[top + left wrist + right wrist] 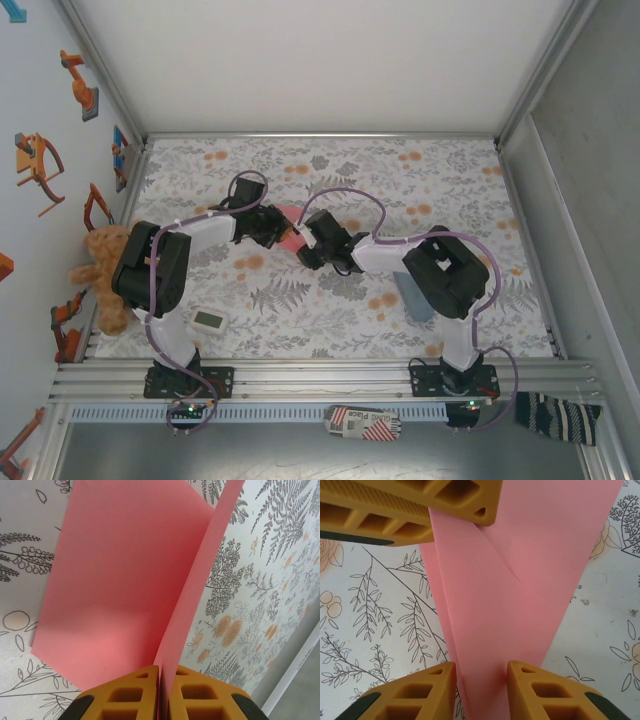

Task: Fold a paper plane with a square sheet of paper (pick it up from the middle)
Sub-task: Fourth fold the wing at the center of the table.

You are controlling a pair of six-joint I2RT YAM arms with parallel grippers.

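The square sheet of paper (290, 238) is salmon pink and creased, held at the middle of the table between the two grippers. In the left wrist view one part of the paper (125, 580) lies flat. Another flap stands upright, and my left gripper (161, 669) is shut on it. In the right wrist view the paper (510, 580) narrows to a wedge running between the parted jaws of my right gripper (481, 667), which is open around it. The left gripper's fingers (420, 505) hold the far end. From above, the left gripper (272, 228) and the right gripper (308, 245) nearly touch.
A teddy bear (105, 270) sits at the left edge of the floral tablecloth (330, 320). A small white device (210, 320) lies near the left arm's base. A grey-blue pouch (415, 298) lies by the right arm. A striped packet (365, 422) rests below the rail.
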